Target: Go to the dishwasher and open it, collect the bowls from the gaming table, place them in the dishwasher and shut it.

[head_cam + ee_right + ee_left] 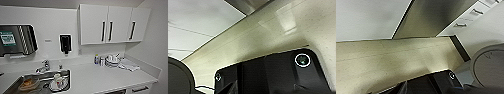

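Observation:
I face a white kitchen counter [100,77] with a steel sink [65,73] set in it at the left. In the left wrist view a brushed steel front [436,17], which looks like the dishwasher, stands above the beige floor [386,62], beside white fronts with dark handles [476,11]. A strip of the same steel [248,3] shows in the right wrist view. Dark parts of my own arms lie low in both wrist views. The bowls and the gaming table are out of view.
The sink holds dishes and a cup [58,80] under a tap [45,65]. A pile of crockery [112,60], a bottle [96,59] and a cloth [128,66] sit at the counter's back right. Wall cabinets [110,23], a soap dispenser [65,43] and a towel dispenser [17,40] hang above.

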